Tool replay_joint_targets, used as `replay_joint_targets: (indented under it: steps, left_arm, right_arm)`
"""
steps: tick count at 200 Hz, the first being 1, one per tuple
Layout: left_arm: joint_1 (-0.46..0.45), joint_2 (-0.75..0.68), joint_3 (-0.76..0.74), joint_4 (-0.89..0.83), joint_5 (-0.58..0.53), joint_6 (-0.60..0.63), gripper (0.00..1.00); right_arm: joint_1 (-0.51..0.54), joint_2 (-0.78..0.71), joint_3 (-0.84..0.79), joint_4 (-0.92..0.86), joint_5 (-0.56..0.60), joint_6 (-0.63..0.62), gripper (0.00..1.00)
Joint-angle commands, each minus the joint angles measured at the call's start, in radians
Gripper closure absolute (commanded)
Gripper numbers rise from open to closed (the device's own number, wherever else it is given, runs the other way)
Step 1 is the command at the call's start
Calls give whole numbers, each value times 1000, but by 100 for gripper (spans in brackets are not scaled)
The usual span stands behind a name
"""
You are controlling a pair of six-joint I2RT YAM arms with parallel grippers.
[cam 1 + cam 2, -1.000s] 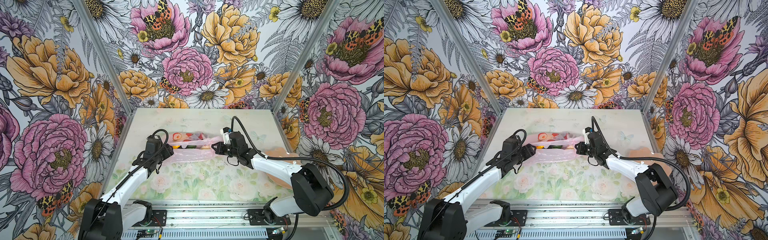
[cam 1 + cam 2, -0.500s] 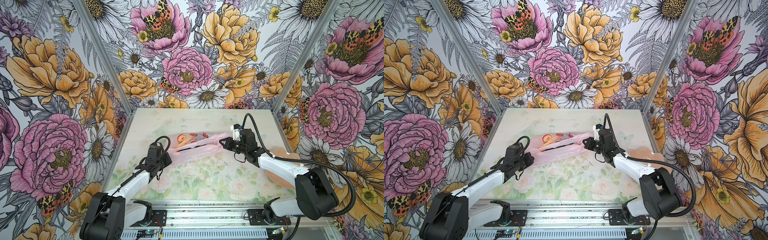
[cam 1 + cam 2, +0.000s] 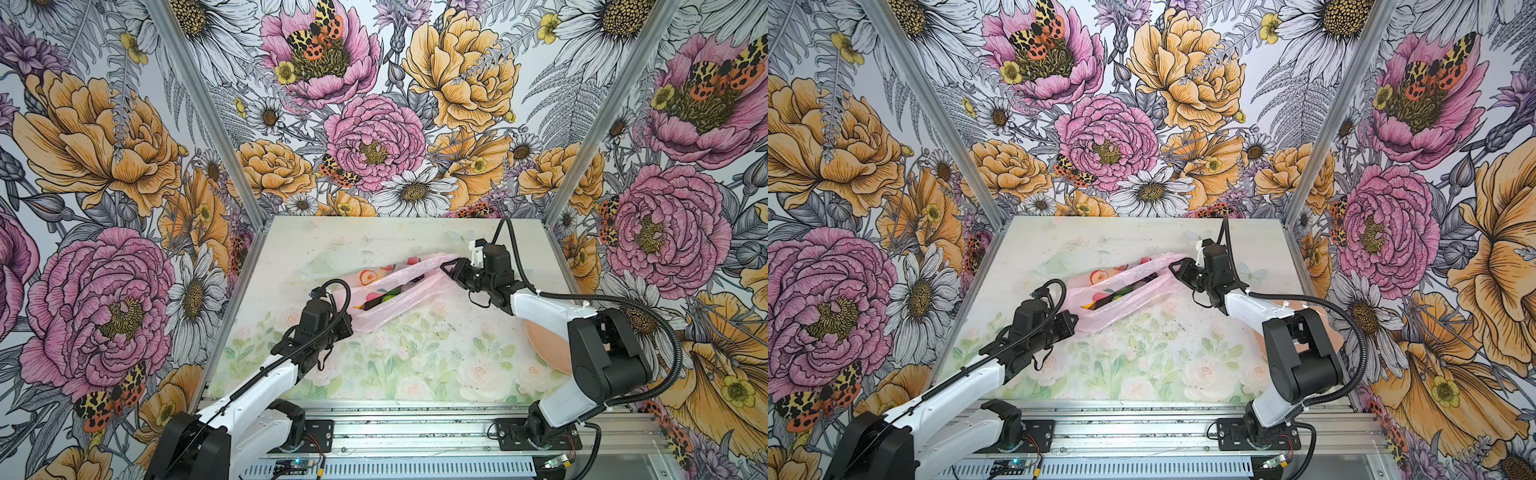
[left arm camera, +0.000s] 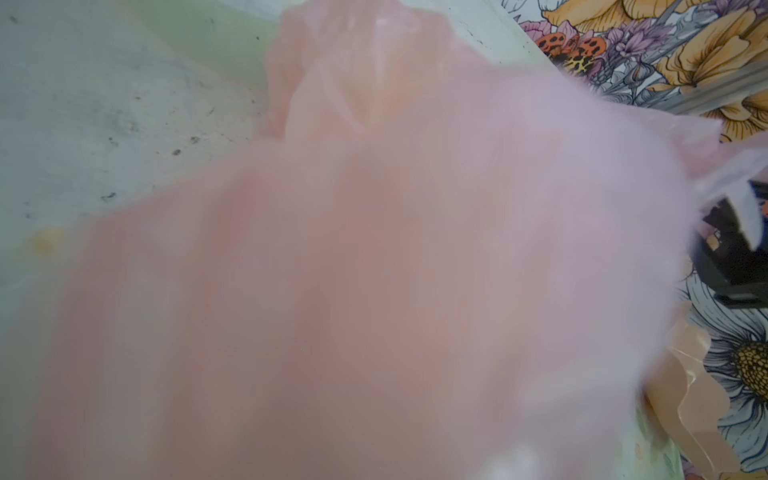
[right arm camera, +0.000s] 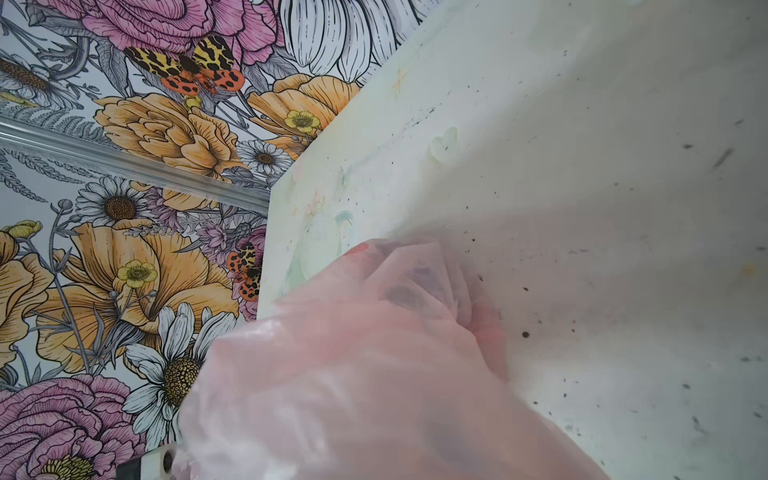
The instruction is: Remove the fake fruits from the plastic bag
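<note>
Level a second ago, the thin translucent pink plastic bag (image 3: pixel 409 300) slants across mid-table, the left gripper (image 3: pixel 348 326) shut on its near corner, the right gripper (image 3: pixel 451 266), jaws parted, at the far handle. The glossy fake fruits (image 3: pixel 386 296) stay inside its gaping mouth, with bare flower-printed table (image 3: pixel 415 357) in front and a peach wavy-edged dish (image 3: pixel 544 345) at the right edge.

**Pink bag pulled long, fruits inside it**

The plastic bag (image 3: pixel 388 316) is thin, translucent pink film with a red-and-white print. It lies stretched on a slant across the middle of the table, from near left to far right, with its mouth open as a long narrow slit. In both top views the fake fruits (image 3: pixel 384 296) show through the slit, huddled together inside the bag: a green piece, a red-pink one, something dark and a bit of yellow.
</note>
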Motion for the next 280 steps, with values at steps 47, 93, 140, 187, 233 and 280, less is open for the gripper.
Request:
replay_joint_targets:
  steps: [47,93,140,187,233,280]
  left_arm:
    - [-90,68,58,51,-50,57,100]
    - [-107,73,62,45,-49,57,100]
    - [-119,104,92,45,-48,54,100]
    - [-3,115,127,30,-21,10,100]
    - [206,152,74,144,151,-57,100]
    - [87,93,146,-54,-9,45,72]
  right_arm:
    - [97,-140,-52,-174,246,-61,11]
    - [151,-27,42,-151,273,-35,19]
    - [178,116,158,-156,275,-30,40]
    - [178,-11,-24,-118,208,-128,90]
    - [161,-110,-267,-25,187,-141,100]
    - [168,-141,-258,-3,187,-137,100]
